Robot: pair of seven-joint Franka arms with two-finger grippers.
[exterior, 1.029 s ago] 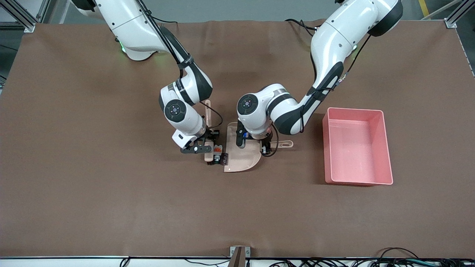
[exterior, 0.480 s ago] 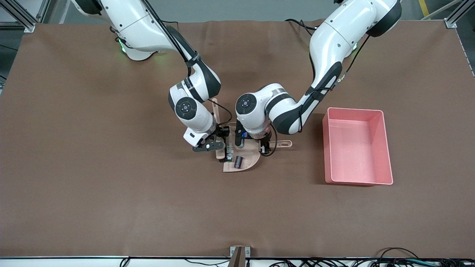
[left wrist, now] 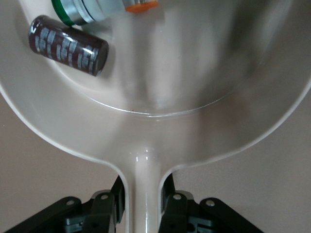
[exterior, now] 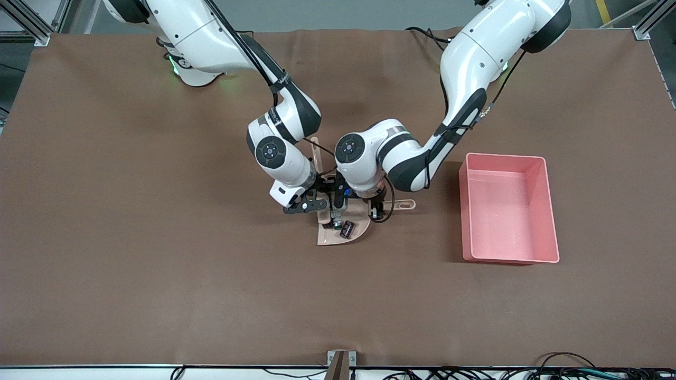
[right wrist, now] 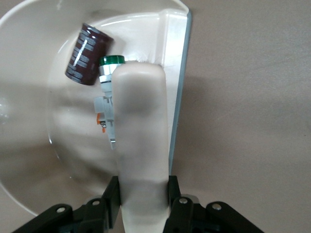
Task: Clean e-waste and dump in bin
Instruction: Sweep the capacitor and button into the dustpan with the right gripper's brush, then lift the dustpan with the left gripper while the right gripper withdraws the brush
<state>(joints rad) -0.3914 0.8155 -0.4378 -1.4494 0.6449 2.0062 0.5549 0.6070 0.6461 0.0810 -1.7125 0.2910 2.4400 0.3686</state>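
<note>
Mostly the middle of the table is crowded, and both wrists cover a good part of it. In the front view the left gripper point(exterior: 376, 210) is tucked under its own wrist, and only the end of the dustpan's handle sticks out toward the bin. The right gripper point(exterior: 308, 205) is half hidden too, and the brush point(right wrist: 141, 131) it carries shows there only as a thin beige stick by the wrist.

In the left wrist view the fingers are pressed together on the dustpan's handle point(left wrist: 144, 194); the pan's bowl runs off the edges of that picture. In the right wrist view the fingers are clamped on the brush, whose blunt beige end covers part of the white piece.

E-waste, two pieces, both lying in the dustpan point(exterior: 326, 237):
- One dark brown-black cylinder point(right wrist: 88, 54) with pale printed marks on its sleeve, lying on its side.
- One white piece point(right wrist: 108, 97) with a green cap and a small orange bit, just beside the cylinder and against the brush head. In the left wrist view it is cut off at the edge, only its green ring, silver body and orange tip showing.

Count: two arms, one dustpan, one brush, one bin.

The bin point(exterior: 549, 211) is a pink rectangular tub with upright walls, standing toward the left arm's end of the table, well apart from the dustpan. The table point(exterior: 132, 264) is covered in brown.
</note>
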